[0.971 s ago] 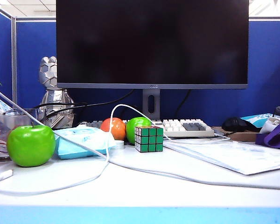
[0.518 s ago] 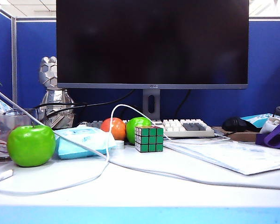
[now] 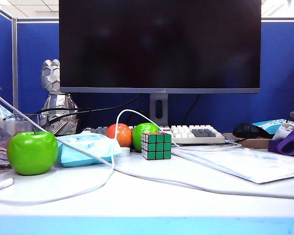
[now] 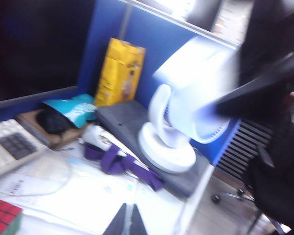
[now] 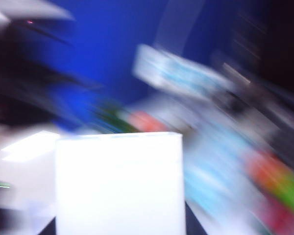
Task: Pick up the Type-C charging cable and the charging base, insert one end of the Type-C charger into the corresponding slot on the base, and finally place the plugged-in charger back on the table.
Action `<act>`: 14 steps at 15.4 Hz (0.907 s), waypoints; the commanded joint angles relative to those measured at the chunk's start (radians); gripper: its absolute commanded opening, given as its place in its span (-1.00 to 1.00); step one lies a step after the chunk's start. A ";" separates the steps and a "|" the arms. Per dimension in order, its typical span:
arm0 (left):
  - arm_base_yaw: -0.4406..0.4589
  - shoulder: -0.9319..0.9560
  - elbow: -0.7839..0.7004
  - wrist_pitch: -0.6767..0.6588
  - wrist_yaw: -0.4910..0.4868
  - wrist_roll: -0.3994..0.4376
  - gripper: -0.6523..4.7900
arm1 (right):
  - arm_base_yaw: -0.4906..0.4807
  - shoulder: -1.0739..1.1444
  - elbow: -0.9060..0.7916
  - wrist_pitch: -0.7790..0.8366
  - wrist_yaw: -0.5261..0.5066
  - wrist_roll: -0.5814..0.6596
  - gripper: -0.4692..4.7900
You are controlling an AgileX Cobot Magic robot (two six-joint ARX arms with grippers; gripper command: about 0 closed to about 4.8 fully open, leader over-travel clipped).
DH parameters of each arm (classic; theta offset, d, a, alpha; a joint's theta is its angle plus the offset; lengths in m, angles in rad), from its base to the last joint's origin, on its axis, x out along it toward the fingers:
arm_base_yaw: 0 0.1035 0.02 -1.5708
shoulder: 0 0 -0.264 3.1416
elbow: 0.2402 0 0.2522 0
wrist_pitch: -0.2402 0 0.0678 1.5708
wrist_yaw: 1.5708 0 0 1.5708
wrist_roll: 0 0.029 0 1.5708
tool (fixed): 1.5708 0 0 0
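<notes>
Far left of the exterior view, a glossy green apple (image 3: 32, 152) sits on the wide white table with a light-blue front edge (image 3: 147, 203). In front of it the thin, limp white Type-C charging cable (image 3: 49, 198) loops across the table, one plug end lying near the left edge, then rises past a pale blue soft packet (image 3: 85, 148). Behind that, an orange fruit (image 3: 119, 134) and a second green apple (image 3: 143, 133); just in front, a green-faced Rubik's cube (image 3: 156, 145). Right of centre, a flat white plastic packet (image 3: 245, 163).

Neither arm shows in this view.

Left gripper (image 4: 127, 224): dark fingertips pressed together, nothing between them, above the table's right end.

Right gripper (image 5: 120, 230): jaws mostly hidden; the white rectangular charging base (image 5: 119, 183) fills the space between them, clamped, off the table. View heavily blurred.
</notes>
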 commanded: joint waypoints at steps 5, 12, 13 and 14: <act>0.000 -0.002 0.003 0.027 -0.026 -0.003 -0.78 | -0.003 0.355 0.004 -0.233 0.286 -0.141 -0.84; 0.000 -0.002 0.003 0.027 -0.026 -0.002 -0.78 | -0.003 0.755 0.004 -0.229 0.356 -0.140 -0.84; 0.000 -0.002 0.003 0.027 -0.026 -0.002 -0.78 | -0.003 0.789 0.004 -0.232 0.364 -0.140 -0.84; 0.000 -0.002 0.003 0.027 -0.026 -0.002 -0.78 | -0.003 0.809 0.004 -0.239 0.384 -0.140 -0.83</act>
